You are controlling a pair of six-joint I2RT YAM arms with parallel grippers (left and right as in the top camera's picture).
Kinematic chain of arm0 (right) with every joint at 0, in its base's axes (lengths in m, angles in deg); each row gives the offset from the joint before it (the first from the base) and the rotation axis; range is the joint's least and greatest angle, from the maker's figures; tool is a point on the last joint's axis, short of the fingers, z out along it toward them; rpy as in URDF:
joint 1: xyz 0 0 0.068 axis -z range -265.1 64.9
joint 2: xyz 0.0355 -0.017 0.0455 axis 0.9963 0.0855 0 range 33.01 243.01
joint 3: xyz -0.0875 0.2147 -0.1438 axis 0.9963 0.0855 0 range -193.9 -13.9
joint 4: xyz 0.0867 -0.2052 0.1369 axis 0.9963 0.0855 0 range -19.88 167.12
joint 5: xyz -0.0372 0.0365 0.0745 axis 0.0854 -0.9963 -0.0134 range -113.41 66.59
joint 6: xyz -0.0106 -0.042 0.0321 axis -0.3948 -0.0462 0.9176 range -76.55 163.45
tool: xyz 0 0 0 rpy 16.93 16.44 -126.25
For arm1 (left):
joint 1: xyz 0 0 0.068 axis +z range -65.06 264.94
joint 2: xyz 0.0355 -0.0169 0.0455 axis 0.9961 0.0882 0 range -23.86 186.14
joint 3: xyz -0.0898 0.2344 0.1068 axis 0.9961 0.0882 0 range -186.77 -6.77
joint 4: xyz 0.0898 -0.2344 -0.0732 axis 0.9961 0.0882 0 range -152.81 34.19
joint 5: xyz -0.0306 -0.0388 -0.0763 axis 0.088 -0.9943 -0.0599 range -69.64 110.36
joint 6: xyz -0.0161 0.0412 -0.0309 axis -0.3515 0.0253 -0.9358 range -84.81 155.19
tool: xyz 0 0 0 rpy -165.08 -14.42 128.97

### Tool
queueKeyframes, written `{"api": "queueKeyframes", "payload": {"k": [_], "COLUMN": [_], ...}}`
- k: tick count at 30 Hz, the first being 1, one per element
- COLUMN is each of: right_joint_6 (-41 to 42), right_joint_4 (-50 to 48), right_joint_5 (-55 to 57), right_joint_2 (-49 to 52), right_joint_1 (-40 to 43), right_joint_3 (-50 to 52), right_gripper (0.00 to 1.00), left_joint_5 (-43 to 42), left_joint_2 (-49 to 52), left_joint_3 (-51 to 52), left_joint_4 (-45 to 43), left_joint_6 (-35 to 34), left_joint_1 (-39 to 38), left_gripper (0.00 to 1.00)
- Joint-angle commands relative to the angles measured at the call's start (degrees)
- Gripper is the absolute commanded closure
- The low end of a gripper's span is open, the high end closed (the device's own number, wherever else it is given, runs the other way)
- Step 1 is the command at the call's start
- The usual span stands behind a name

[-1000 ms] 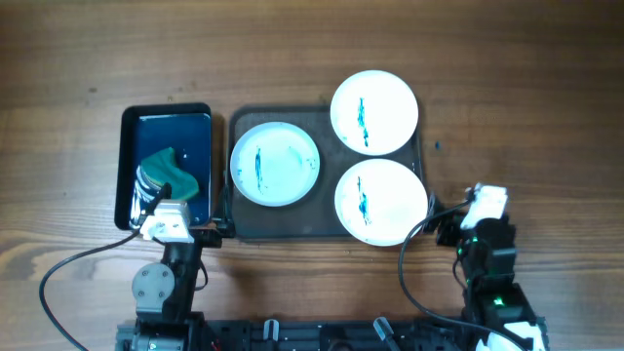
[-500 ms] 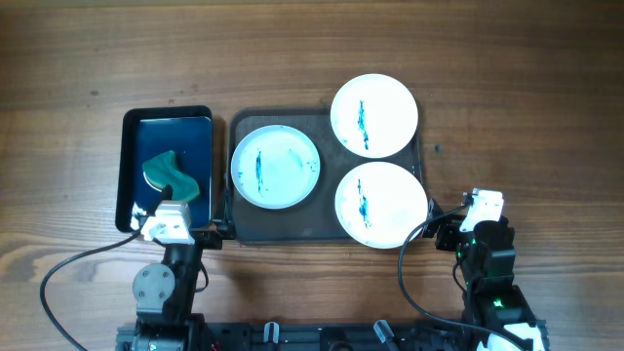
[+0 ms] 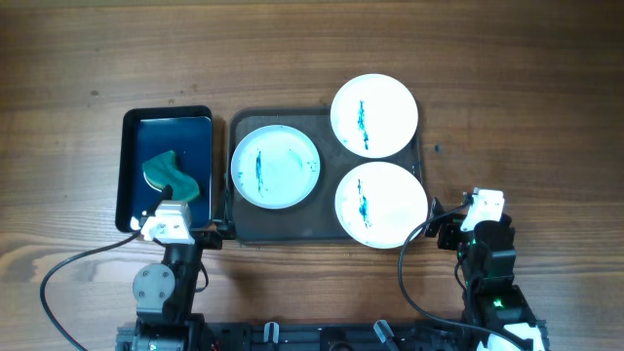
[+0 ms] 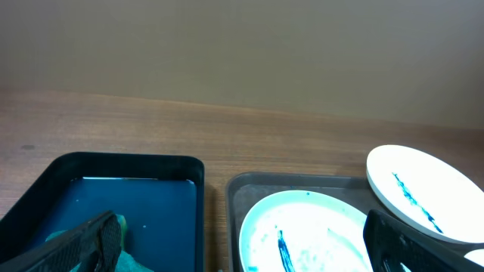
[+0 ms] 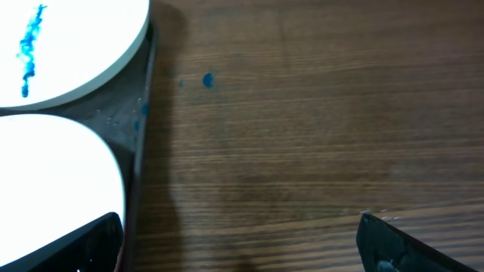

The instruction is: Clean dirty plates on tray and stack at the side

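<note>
Tray (image 3: 292, 224) w/ 3 dirty plates (image 3: 275, 164) — sponge (image 3: 168, 173) in bin (image 3: 124, 166).

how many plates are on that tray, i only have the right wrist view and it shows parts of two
Observer: Three: the far right plate, the near right plate, and a left plate outside your view. It sits on the left part of the grey tray and is also streaked with blue.
Operator: where's the sponge
Observer: The teal sponge lies in the blue bin, just left of the tray.
Operator: left claw got it
Observer: No. The left claw is open at the bin's near end and is gripping nothing.
</note>
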Motion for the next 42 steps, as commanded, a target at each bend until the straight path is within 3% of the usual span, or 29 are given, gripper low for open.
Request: {"api": "queueKeyframes", "payload": {"k": [1, 4, 8, 16, 18, 20, 21, 25, 30, 37, 42], "right_joint_6": [-2.8, -4.4, -16.6, -16.0, -11.1, 7.5, 12.5, 17.0, 7.1, -4.1, -7.0], "right_joint_4": [-0.3, -0.8, -3.2, -4.1, -9.1, -11.7, -11.1, -8.0, -13.6, 1.2, 17.4], "right_joint_5": [3.0, 4.1, 6.0, 0.4, -4.0, -5.3, -5.3, -4.9, -18.6, -24.9, -28.4], "right_joint_2": [-0.2, -0.2, -0.2, -0.2, -0.2, -0.2, -0.2, -0.1, -0.1, 6.6, 17.3], "right_joint_1": [-0.1, -0.1, -0.1, -0.1, -0.1, -0.1, -0.1, -0.1, -0.1, -0.1, -0.1], "right_joint_3": [0.0, 0.0, 0.0, 0.0, 0.0, 0.0, 0.0, 0.0, -2.8, -22.4, -42.0], "right_gripper": [0.0, 0.0, 0.0, 0.0, 0.0, 0.0, 0.0, 0.0, 0.0, 0.0, 0.0], "left_joint_5": [-0.5, -0.5, -0.5, -0.5, -0.5, -0.5, -0.5, -0.5, -0.5, -0.5, -0.7], "left_joint_2": [-0.4, -0.4, -0.4, -0.4, -0.4, -0.4, -0.4, -0.4, -0.3, 6.3, 21.8], "left_joint_3": [0.4, 0.4, 0.4, 0.4, 0.4, 0.4, 0.4, 0.4, -0.1, -9.6, -25.3], "left_joint_4": [0.0, 0.0, 0.0, 0.0, 0.0, 0.0, 0.0, 0.0, 0.1, 2.2, 7.6], "left_joint_6": [1.1, 1.1, 1.1, 1.1, 1.1, 1.1, 1.1, 1.1, 1.1, 1.1, 1.2], "left_joint_1": [-0.3, -0.3, -0.3, -0.3, -0.3, -0.3, -0.3, -0.3, -0.3, -0.3, -0.3], "left_gripper": [0.0, 0.0, 0.0, 0.0, 0.0, 0.0, 0.0, 0.0, 0.0, 0.0, 0.0]}}
